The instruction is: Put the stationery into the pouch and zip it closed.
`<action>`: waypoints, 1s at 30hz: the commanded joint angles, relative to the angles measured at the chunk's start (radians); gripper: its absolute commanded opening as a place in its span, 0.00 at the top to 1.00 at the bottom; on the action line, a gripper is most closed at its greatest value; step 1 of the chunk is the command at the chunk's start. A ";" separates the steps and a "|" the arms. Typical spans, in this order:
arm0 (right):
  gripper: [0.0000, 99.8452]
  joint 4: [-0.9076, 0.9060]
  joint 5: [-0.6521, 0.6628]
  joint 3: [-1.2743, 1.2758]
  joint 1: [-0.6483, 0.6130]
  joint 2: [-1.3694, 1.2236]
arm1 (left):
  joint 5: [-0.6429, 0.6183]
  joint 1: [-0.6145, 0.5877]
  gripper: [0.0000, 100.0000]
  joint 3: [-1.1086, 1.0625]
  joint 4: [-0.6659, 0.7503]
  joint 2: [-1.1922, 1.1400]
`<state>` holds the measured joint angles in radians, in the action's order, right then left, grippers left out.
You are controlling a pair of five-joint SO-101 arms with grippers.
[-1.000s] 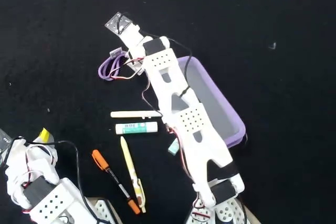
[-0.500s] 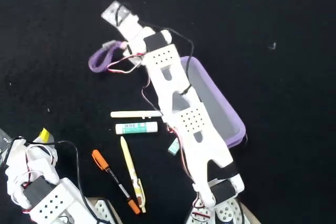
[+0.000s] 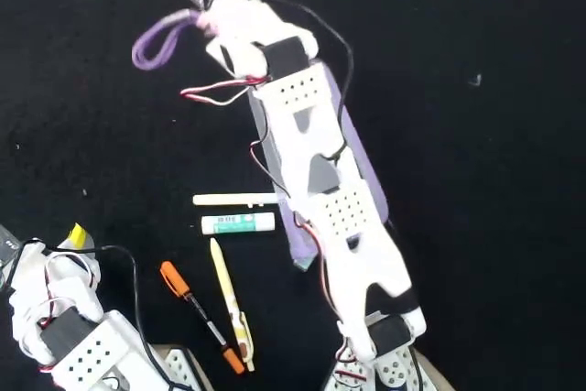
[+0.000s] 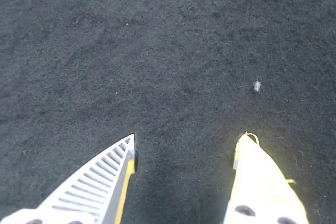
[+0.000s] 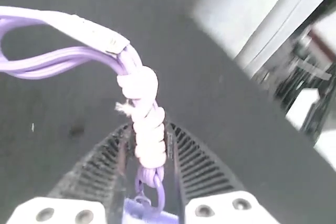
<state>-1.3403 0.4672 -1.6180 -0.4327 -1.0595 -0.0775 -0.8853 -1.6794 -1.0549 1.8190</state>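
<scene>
Risk first: the right gripper [image 5: 147, 129] is clamped on the knot [image 5: 144, 121] of the pouch's purple cord loop [image 3: 160, 38], jaws tight on either side, held near the table's [image 3: 494, 135] far edge. The pouch [image 3: 370, 191] hangs by its cord under the right arm [image 3: 320, 180], with purple showing along both sides of it. Most of it is hidden, so I cannot tell whether the mouth is open or zipped.

None of the stationery is inside. The white stick [image 3: 233, 199] and glue stick [image 3: 238, 222] lie just beside the pouch's near end. The yellow pen [image 3: 227, 304] and orange marker [image 3: 197, 313] are nearer the arm bases.

What could go wrong:
- The grip is on a soft knot, not the pouch body. A harder pull could slide the cord through the jaws and drop the pouch.
- If the cord is tied to the zip slider, pulling on it likely runs the zip. The pouch would then close empty, or the pull would drag the whole pouch because nothing pins it.
- The pouch's near end is close to the white stick and glue stick. A sideways swing would likely knock or roll them.
- Pulling further toward the far edge risks carrying the loop off the table.

The left gripper [image 4: 186, 140] has its jaws apart, holding nothing, over bare black cloth at the near left corner. It is well apart from the pouch, so it gives no bracing.
</scene>
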 commanded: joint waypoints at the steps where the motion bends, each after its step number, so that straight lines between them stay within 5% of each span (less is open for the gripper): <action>1: 0.99 0.058 0.002 -0.051 -0.025 0.140 | -0.011 0.001 0.70 -0.021 0.012 0.005; 18: 0.99 0.278 0.006 -0.048 -0.043 0.331 | -0.009 -0.002 0.70 -0.021 0.012 0.005; 30: 0.99 0.479 0.002 0.041 0.052 0.334 | -0.009 -0.001 0.70 -0.021 0.012 0.005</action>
<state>-0.8984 0.4672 -1.5812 -0.4005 -0.8109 -0.0775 -0.8838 -1.6794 -1.0549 1.8190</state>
